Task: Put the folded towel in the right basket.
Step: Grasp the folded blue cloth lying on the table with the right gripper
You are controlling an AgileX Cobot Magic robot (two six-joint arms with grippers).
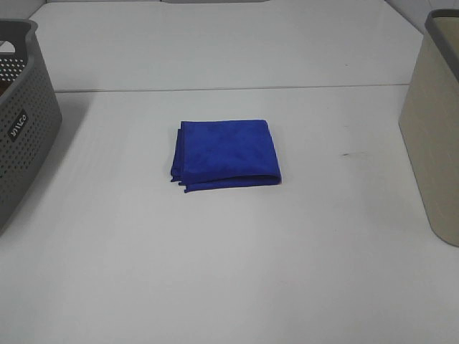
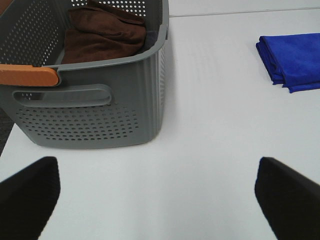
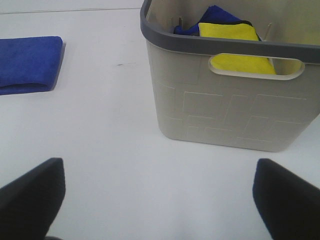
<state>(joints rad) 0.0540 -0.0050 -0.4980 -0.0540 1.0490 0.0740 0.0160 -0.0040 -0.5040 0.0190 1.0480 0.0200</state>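
A folded blue towel (image 1: 225,153) lies flat in the middle of the white table. It also shows in the left wrist view (image 2: 294,60) and in the right wrist view (image 3: 29,64). The beige right basket (image 1: 435,129) stands at the right edge; in the right wrist view (image 3: 225,107) it holds yellow and blue cloths. My left gripper (image 2: 155,192) is open and empty, near the table's front, well short of the towel. My right gripper (image 3: 157,195) is open and empty, in front of the beige basket. Neither arm shows in the exterior high view.
A grey perforated basket (image 1: 18,122) stands at the left edge; in the left wrist view (image 2: 90,105) it holds a brown cloth (image 2: 105,32) and has an orange handle piece (image 2: 27,75). A seam (image 1: 229,88) crosses the table behind the towel.
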